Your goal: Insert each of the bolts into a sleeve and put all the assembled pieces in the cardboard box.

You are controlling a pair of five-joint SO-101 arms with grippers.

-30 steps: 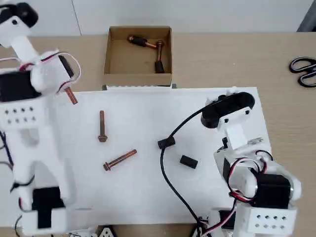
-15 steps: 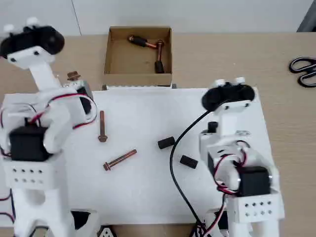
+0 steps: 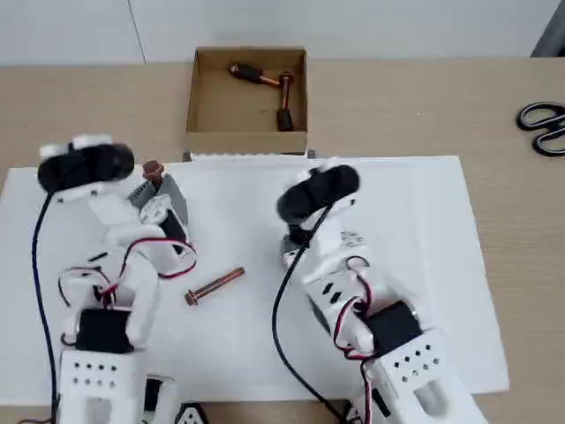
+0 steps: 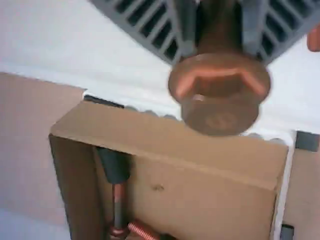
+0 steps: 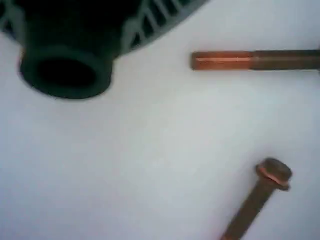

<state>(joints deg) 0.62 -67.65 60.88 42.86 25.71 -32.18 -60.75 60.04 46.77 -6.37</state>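
My left gripper [image 3: 157, 184] is shut on a copper bolt [image 3: 152, 168], head pointing toward the cardboard box [image 3: 250, 132]. In the left wrist view that bolt's hex head [image 4: 220, 92] sticks out between the grey fingers [image 4: 150, 20], above the box wall [image 4: 165, 150]. Two assembled pieces [image 3: 265, 84] lie in the box. My right gripper [image 3: 291, 252] sits at the middle of the mat, shut on a black sleeve [image 5: 65, 72] whose open bore faces outward. A loose bolt [image 3: 214, 285] lies between the arms. The right wrist view has a bolt shaft [image 5: 255, 60] and another bolt [image 5: 260, 200] on the mat.
A white mat [image 3: 424, 230] covers the table in front of the box. Black scissors [image 3: 543, 124] lie on the bare wood at the far right. The right arm's black cable [image 3: 278, 327] loops over the mat near the loose bolt.
Both arms have swung down and inward. The left one brought its bolt right and lower over the mat. The right one moved left with its sleeve and now covers both sleeve spots.
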